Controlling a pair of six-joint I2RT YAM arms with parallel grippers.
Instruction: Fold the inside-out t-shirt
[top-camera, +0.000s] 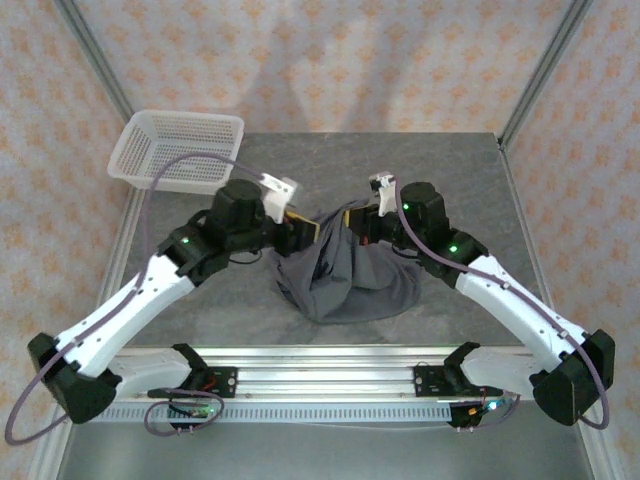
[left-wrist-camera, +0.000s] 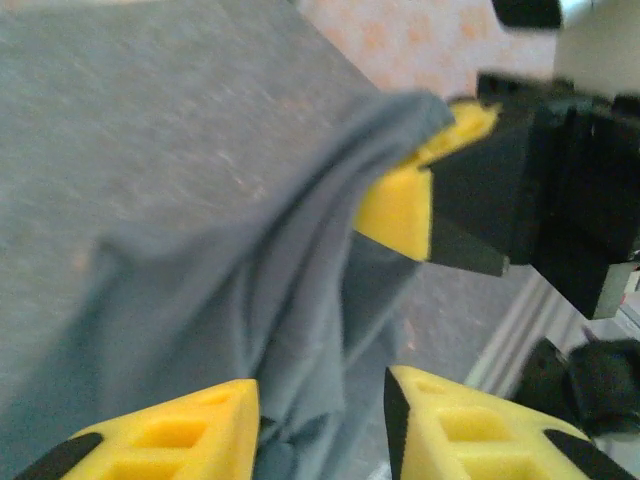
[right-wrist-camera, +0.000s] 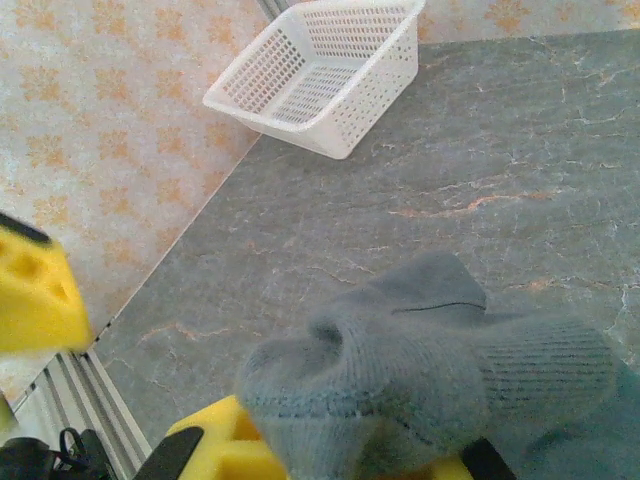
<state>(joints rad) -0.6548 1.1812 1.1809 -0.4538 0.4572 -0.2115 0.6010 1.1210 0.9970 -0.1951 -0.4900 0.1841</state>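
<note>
The dark slate-grey t-shirt (top-camera: 345, 280) hangs bunched at the table's middle, its upper edge lifted between both grippers. My right gripper (top-camera: 357, 222) is shut on a wad of the cloth (right-wrist-camera: 420, 350), which bulges over its yellow fingers (right-wrist-camera: 215, 445). The left wrist view shows that gripper (left-wrist-camera: 405, 190) pinching the shirt's raised corner. My left gripper (top-camera: 303, 228) is open. Its yellow fingertips (left-wrist-camera: 190, 430) stand apart, with a fold of the shirt (left-wrist-camera: 250, 290) running down between them. Some table is visible in the gap. The shirt's lower part sags in a rounded heap on the table.
A white mesh basket (top-camera: 165, 178) sits at the far left corner of the grey table (top-camera: 450, 170), also seen in the right wrist view as the basket (right-wrist-camera: 300, 115). A blurred yellow finger of the left gripper (right-wrist-camera: 30, 290) shows at that view's left edge. A metal rail (top-camera: 320, 375) runs along the near edge.
</note>
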